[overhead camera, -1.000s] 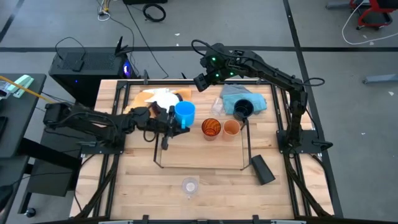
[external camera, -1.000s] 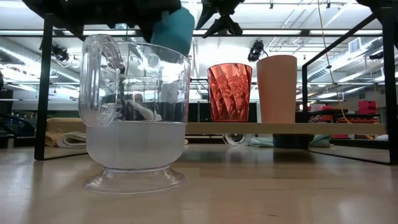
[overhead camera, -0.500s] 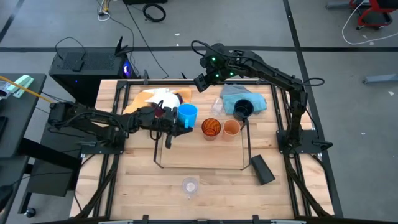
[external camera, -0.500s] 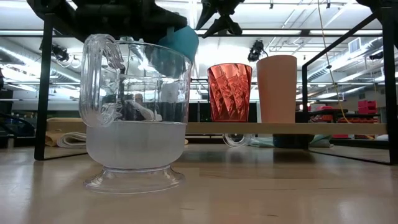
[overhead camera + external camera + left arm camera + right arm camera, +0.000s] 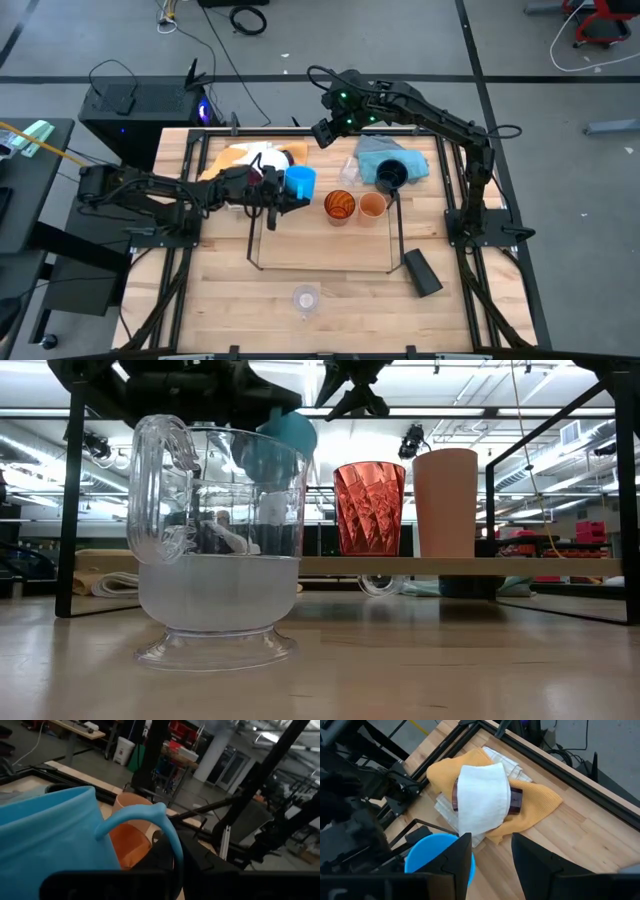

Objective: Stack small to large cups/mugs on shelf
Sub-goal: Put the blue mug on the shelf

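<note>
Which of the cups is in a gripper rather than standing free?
The light-blue mug, held by the left gripper at the shelf's left end. The red tumbler and small orange cup stand free beside it.

Cups along the back of the shelf, cloths behind, one cup alone out front.

The shelf sits mid-desk. Along its back edge stand three vessels in a row: the mug at the left, held over the shelf's back left corner by the left tool, then the faceted tumbler, then the plain cup at the right. Behind the mug lies a pile of cloths; behind the plain cup a black cup rests on another cloth. The right tool hangs over the desk's back edge. A clear cup stands alone near the front edge.
</note>
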Controlling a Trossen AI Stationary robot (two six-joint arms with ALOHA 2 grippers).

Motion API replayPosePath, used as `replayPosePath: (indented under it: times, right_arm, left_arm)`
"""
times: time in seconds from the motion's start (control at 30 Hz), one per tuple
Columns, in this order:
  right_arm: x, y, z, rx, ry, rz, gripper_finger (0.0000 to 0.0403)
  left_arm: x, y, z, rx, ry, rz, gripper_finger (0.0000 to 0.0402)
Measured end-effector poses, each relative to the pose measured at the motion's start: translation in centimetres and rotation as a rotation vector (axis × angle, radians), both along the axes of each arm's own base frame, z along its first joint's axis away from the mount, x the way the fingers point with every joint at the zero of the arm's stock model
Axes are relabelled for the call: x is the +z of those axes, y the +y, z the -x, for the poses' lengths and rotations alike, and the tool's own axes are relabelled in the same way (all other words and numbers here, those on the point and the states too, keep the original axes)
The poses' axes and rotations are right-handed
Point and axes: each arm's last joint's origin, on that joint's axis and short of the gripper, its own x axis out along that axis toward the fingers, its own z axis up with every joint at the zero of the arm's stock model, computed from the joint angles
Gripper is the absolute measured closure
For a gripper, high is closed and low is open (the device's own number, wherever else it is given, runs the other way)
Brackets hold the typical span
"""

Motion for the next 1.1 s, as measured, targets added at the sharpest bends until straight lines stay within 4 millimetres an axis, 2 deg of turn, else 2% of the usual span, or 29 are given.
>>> replayPosePath:
  times: [0.3,0.4,0.57,0.67,0.8,1.1]
  right_arm:
    - [0.0,0.0,0.0,-0.002,-0.001,-0.001,0.0257]
    - [0.0,0.0,0.0,-0.001,-0.001,-0.002,0.0257]
    - [0.0,0.2,-0.1,-0.002,-0.002,0.001,0.0257]
    - [0.0,0.4,-0.2,-0.001,-0.002,-0.002,0.0257]
    - [0.0,0.8,-0.3,0.003,-0.002,-0.008,0.0257]
    - [0.0,1.2,-0.4,0.02,0.001,0.0,0.0257]
  left_arm:
    - [0.4,3.5,0.5,0.03,-0.032,0.107,0.0377]
    - [0.5,4.6,0.2,-0.006,-0.026,0.144,0.0386]
    - [0.8,5.8,-1.7,-0.106,-0.014,0.177,0.0384]
    - [1.4,5.9,-2.8,-0.166,-0.021,0.187,0.0375]
    - [1.6,5.7,-3.3,-0.201,-0.021,0.18,0.0386]
    - [-1.6,5.2,-2.2,-0.159,0.069,0.223,0.0382]
